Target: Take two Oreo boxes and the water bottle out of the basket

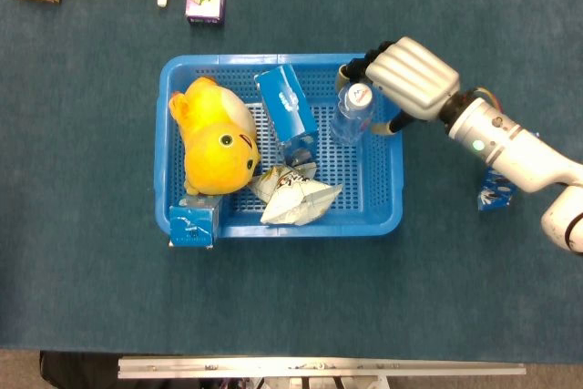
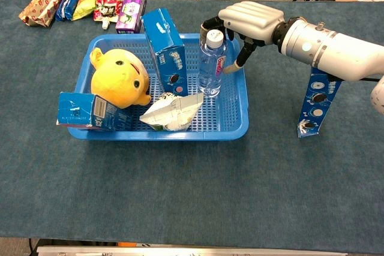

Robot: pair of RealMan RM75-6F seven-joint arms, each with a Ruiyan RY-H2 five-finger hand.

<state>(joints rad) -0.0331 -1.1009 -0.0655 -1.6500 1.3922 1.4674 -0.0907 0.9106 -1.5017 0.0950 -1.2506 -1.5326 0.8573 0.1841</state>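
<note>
The right robot hand [image 2: 249, 19] curls around the water bottle [image 2: 211, 64], which stands upright, slightly tilted, in the basket [image 2: 237, 125] just left of its palm. Whether the grip is firm I cannot tell. Lifting should go straight up.

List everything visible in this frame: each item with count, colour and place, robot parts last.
basket: one, blue, centre of table.
water bottle: one, clear, white cap, upright in basket, right part.
Oreo boxes: three, blue; one upright in basket, one lying over the basket's front left corner, one standing on the table at right.
plush toy: one, yellow, left in basket.
crumpled pack: one, white, front of basket.
snack packs: several, mixed colours, far left table edge.
table: one, dark blue cloth.
right hand: white, fingers around the bottle's top.
</note>
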